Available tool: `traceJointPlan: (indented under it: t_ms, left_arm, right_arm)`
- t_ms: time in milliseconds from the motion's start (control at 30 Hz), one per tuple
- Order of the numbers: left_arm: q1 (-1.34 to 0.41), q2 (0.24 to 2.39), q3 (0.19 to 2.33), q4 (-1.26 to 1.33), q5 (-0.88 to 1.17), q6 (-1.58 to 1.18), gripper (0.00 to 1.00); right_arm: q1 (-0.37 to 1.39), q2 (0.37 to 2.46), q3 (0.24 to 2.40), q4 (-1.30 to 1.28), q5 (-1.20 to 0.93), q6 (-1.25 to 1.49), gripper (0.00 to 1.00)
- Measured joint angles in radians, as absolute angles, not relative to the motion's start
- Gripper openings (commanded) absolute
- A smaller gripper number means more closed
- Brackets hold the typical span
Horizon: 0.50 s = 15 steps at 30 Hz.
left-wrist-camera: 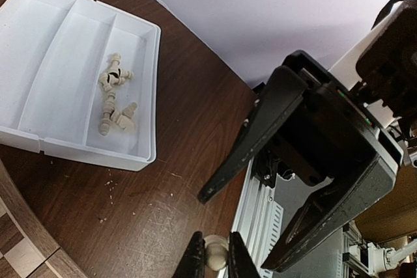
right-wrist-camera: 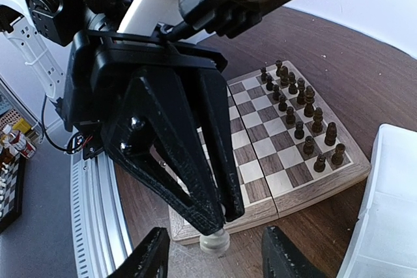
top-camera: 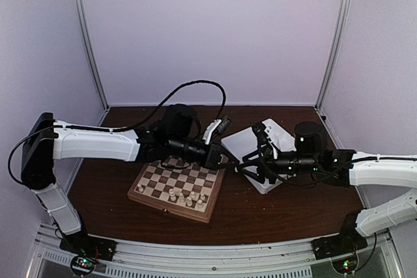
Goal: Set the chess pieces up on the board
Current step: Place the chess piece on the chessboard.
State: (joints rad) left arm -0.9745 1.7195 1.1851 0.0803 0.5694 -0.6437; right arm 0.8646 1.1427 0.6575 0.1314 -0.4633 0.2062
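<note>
Aluminium rail (top-camera: pixel 215 255) at near edge carries both arm bases. Pale lilac walls (top-camera: pixel 215 30) enclose dark wood counter (top-camera: pixel 273 216). Board (top-camera: pixel 171 208) left of centre, white tray (left-wrist-camera: pixel 39 50) to its right holding loose cream chess pieces (left-wrist-camera: pixel 116 105). Left fingers (left-wrist-camera: pixel 194 258) pinch one cream piece (right-wrist-camera: pixel 214 241); right fingers (left-wrist-camera: pixel 260 135) stand wide, empty.

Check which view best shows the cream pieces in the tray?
Left wrist: cream pieces lie unobstructed in an outer compartment of the tray. Top external: tray partly behind the right arm, pieces indiscernible. Right wrist: only the tray's edge.
</note>
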Motion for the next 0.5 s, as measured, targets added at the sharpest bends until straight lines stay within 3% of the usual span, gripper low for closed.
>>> traceJointPlan:
  t_ms: [167, 267, 333, 500]
  left_arm:
    - [-0.974, 1.713, 1.185, 0.074, 0.560, -0.638, 0.00]
    - [-0.974, 1.709, 1.185, 0.072, 0.556, -0.636, 0.00]
    - [-0.974, 1.708, 1.185, 0.070, 0.553, -0.633, 0.00]
    - [-0.974, 1.695, 1.185, 0.043, 0.538, -0.622, 0.00]
  right_arm:
    - [0.865, 1.142, 0.657, 0.131, -0.456, 0.206, 0.70]
    - [0.865, 1.137, 0.657, 0.131, -0.451, 0.208, 0.90]
    - [0.865, 1.133, 0.656, 0.131, -0.447, 0.203, 0.99]
    - [0.865, 1.110, 0.646, 0.131, -0.432, 0.205, 1.00]
